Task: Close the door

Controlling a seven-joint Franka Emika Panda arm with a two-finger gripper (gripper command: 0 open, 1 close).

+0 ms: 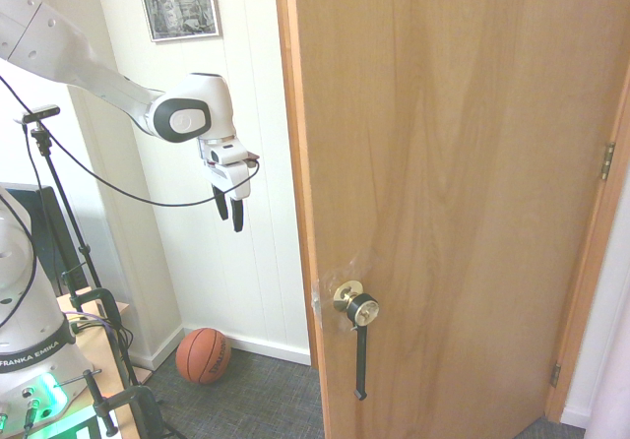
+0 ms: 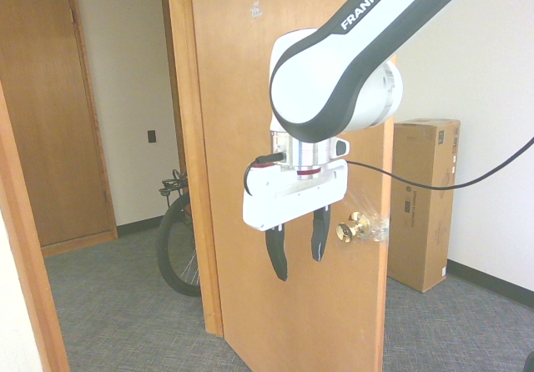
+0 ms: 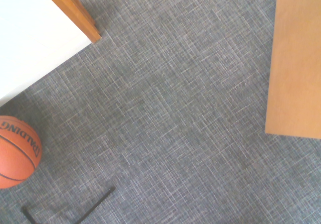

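Grey carpet (image 3: pixel 165 93); door (image 1: pixel 443 163) light brown, grained, ajar, brass-knobbed.

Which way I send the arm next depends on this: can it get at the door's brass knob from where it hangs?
Probably yes: the jaws hang open and empty, nothing visible stands between them and the knob, though the arm would need to come lower.

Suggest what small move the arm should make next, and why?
Probably a small move toward the door, beginning to line up for a push: it stands open, and the end effector hangs with its fingers apart, holding nothing.
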